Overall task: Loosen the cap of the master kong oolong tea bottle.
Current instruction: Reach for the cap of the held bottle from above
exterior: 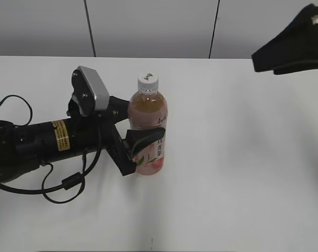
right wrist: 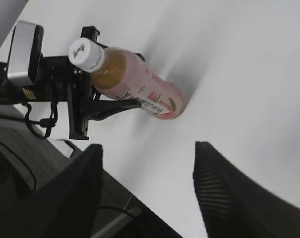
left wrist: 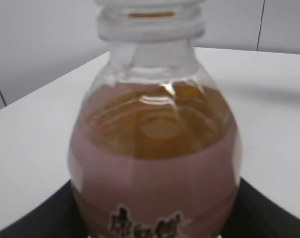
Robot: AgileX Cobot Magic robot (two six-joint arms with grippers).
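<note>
The master kong oolong tea bottle (exterior: 149,131) stands upright on the white table (exterior: 243,173), amber tea above a pink peach label. Its white cap (exterior: 147,81) sits on top, uncovered. My left gripper (exterior: 143,139) reaches in from the left and is shut on the bottle at label height. In the left wrist view the bottle (left wrist: 154,163) fills the frame, with a black finger (left wrist: 30,223) at each lower corner. My right gripper (right wrist: 147,166) hangs high at the far right, open and empty, well away from the cap (right wrist: 85,53) and bottle (right wrist: 137,87).
The left arm (exterior: 38,142) lies low across the table's left side, with a black cable (exterior: 64,184) looping beside it. Its silver wrist camera (exterior: 93,89) stands just left of the bottle's neck. A grey panelled wall (exterior: 148,26) backs the table.
</note>
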